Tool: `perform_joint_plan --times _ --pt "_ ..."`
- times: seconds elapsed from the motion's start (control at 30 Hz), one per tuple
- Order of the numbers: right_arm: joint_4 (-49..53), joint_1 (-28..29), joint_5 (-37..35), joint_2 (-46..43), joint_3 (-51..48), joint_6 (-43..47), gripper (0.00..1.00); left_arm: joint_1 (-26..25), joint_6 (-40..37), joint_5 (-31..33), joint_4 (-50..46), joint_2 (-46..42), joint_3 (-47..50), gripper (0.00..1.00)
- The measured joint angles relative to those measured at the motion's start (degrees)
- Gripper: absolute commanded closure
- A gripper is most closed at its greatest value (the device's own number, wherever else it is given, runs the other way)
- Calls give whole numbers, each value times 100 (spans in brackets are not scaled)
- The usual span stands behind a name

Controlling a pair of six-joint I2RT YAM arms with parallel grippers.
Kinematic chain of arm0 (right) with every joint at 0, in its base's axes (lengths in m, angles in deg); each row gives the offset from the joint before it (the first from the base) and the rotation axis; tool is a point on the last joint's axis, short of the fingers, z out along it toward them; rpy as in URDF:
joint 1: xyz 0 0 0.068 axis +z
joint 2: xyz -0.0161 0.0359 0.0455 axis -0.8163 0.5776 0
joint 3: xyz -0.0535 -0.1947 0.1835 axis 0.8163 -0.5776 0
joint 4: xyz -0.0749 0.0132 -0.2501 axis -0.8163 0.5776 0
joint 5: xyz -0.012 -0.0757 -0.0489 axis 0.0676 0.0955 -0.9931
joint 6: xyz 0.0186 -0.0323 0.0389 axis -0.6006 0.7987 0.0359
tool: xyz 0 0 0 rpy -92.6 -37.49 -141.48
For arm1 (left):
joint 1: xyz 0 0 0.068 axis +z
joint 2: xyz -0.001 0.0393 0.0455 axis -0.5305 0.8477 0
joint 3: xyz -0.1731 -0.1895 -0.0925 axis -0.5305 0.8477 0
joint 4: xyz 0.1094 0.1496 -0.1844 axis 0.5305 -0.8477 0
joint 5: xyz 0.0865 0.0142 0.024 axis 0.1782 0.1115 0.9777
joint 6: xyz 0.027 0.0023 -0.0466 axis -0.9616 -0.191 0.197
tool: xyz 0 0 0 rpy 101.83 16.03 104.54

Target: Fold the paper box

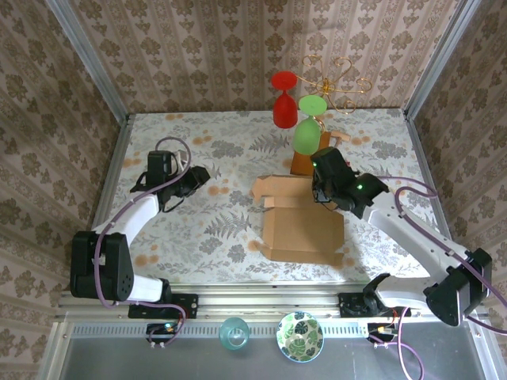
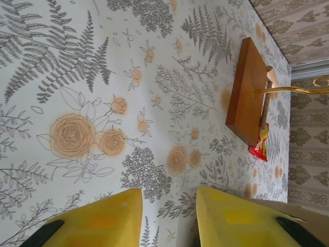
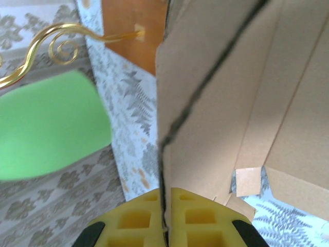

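The paper box (image 1: 303, 228) lies partly formed on the floral worktop (image 1: 214, 229), right of centre, with its far side just in front of the wooden stand (image 1: 300, 163). The right end effector (image 3: 165, 201) is pinched narrow on the edge of an upright flap (image 3: 216, 103) at the box's far right corner.

The main risk is behind it. The green glass (image 1: 306, 136) hangs close to the wrist, so swinging the flap outward or lifting it high could knock the glass or tip the stand.

The pinch takes only a thin strip of cardboard, which could slip out or crease off the score line.

The left end effector (image 1: 192, 177) hovers partly open, well apart from the box and holding nothing. With nothing bracing the box, a pull may drag it across the worktop instead of folding it.
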Motion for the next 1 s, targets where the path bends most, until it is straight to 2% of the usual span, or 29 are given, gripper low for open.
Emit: perform_joint_plan --times 0.27,0.4,0.47,0.57,0.77,1.0 --pt "-1196 -568 181 527 -610 173 100 -339 37 11 17 -2 -114 64" --pt "-1873 -826 463 529 -905 444 100 -706 -79 -90 254 28 -114 69" --pt "-2221 -1001 706 553 -1056 599 100 -922 -350 -188 466 170 -149 73" --pt "-2597 -1263 1008 616 -1215 883 100 -1196 -966 -282 660 549 -280 74" --pt "-3366 -1576 1515 629 -1488 1475 100 -1556 -2166 -341 1091 1185 -367 73" --pt "-4059 -1659 1871 632 -1880 1843 100 -1969 -2997 -435 1528 1718 -684 70"
